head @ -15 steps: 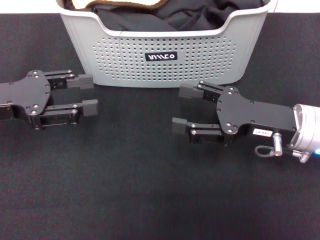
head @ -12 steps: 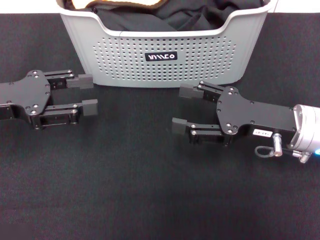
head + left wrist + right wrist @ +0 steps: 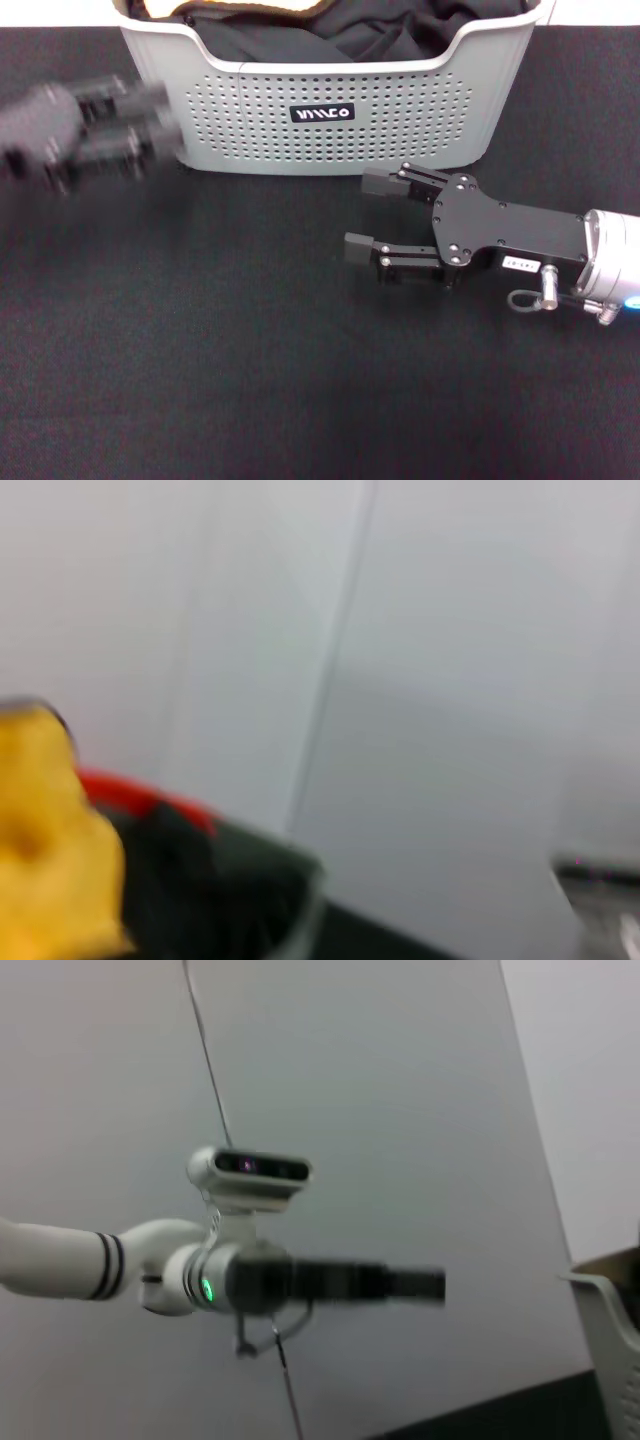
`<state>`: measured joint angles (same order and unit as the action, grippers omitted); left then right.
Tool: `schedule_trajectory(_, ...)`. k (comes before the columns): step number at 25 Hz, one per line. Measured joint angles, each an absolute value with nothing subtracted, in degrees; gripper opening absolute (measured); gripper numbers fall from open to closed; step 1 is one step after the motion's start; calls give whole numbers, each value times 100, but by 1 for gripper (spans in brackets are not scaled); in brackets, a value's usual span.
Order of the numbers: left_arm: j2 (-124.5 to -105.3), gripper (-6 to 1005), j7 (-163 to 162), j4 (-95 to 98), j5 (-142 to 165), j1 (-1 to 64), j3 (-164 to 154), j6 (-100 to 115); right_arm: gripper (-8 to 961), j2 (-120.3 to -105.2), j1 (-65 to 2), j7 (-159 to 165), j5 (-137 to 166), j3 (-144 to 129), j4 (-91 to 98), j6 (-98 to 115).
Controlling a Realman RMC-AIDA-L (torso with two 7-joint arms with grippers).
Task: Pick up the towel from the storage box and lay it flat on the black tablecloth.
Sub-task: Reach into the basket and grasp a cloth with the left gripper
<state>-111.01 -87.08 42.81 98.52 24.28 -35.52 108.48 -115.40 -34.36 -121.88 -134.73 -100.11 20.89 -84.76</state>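
Note:
The light grey storage box stands at the back middle of the black tablecloth. It holds black garments, and a strip of the yellow-orange towel shows at its back left. The towel also shows in the left wrist view, beside black cloth inside the box rim. My left gripper is blurred by motion, raised next to the box's left front corner, open and empty. My right gripper is open and empty, well above the cloth in front of the box's right half.
Black garments fill most of the box. A red edge shows behind the towel in the left wrist view. The right wrist view shows my left arm against a pale wall and the box's rim.
My left gripper has moved quickly up and toward the box's left corner. My right gripper has hardly moved.

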Motion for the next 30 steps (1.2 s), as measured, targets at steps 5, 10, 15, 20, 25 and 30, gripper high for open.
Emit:
schedule_trajectory(5, -11288, 692, -9772, 5836, 9435, 2483, -3285, 10408, 858, -11540, -3406, -12200, -13473, -10011, 2081, -8207)
schedule_trajectory(10, -11643, 692, -10423, 7308, 10090, 2732, -3348, 8944, 857, -11570, -3341, -12251, -13473, -10011, 2081, -8074)
schedule_trajectory(15, -11805, 692, -10574, 7481, 11087, 3206, -3571, 7891, 857, -11593, -3200, -12258, -13509, -10011, 2088, -8076)
schedule_trajectory(20, -11892, 693, -10873, 7312, 12125, 3475, -3911, 7009, 857, -11604, -3073, -12271, -13542, -10011, 2152, -8125)
schedule_trajectory(25, -11870, 693, -11359, 7237, 12608, 3548, -4119, 6743, 857, -11604, -3048, -12393, -13559, -10011, 2113, -8237)
schedule_trajectory(30, -11781, 693, -11878, 7180, 12941, 3620, -4400, 6732, 857, -11601, -3033, -12427, -13563, -10010, 2121, -8215)
